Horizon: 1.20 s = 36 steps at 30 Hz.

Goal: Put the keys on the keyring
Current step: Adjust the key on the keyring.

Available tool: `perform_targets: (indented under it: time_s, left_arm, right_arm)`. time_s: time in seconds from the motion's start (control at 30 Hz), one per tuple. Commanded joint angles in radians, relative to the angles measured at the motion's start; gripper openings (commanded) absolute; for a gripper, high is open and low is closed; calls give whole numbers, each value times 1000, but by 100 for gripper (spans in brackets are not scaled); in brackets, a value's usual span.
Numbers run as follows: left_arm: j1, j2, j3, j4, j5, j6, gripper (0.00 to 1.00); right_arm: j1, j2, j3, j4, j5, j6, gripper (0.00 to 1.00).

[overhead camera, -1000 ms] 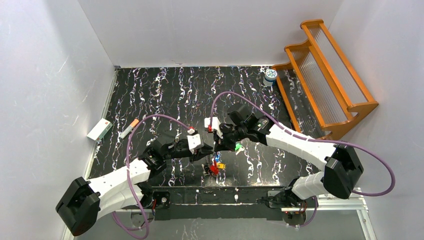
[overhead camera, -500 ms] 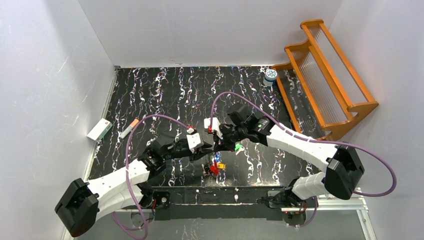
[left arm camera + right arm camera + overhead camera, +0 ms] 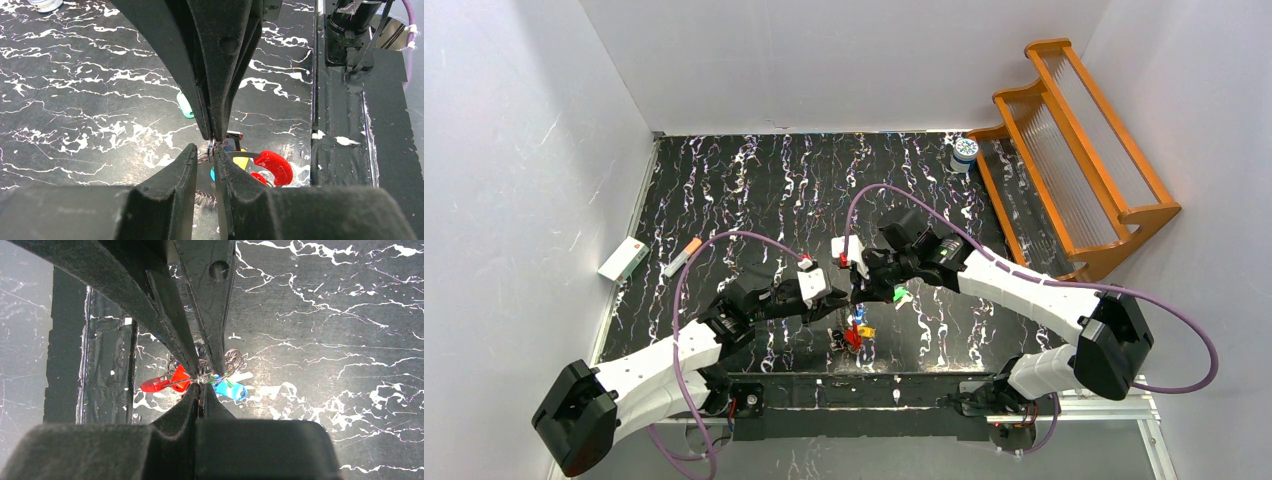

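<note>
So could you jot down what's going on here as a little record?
surface: black marbled table
right gripper: shut on the keyring
left gripper: jaws nearly closed beside it; grip unclear
keys: red, blue, yellow, bunched at the ring
green key: lying loose on the table

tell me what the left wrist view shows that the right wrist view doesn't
Only left wrist: a green key lying apart on the table, a yellow key, the jar at the frame's top edge, and a narrow gap between the left fingers.
Only right wrist: the blue key whole and the keyring as plain wire loops; the left wrist gives slivers at most.
Both: the red key, and the left gripper and right gripper meeting tip to tip over the bunch, the right shut on the keyring.
</note>
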Motion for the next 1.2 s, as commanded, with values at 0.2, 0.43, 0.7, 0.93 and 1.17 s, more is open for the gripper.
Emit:
perform_targets:
  time_s: [0.2, 0.43, 0.7, 0.93, 1.17]
  left_arm:
    - [-3, 10, 20, -14, -1, 24, 13]
    - [-4, 28, 26, -11, -4, 29, 0]
    - [-6, -21, -8, 29, -52, -1, 0]
    - [-6, -93, -109, 200, -120, -99, 0]
    - [-6, -144, -201, 410, -138, -171, 0]
  right_arm:
    - [13, -45, 47, 28, -36, -7, 1]
    - [13, -43, 45, 39, -38, -11, 1]
    - [10, -119, -60, 232, -34, 59, 21]
    - [-21, -204, -170, 400, -55, 150, 56]
    - [-75, -220, -207, 503, -157, 246, 63]
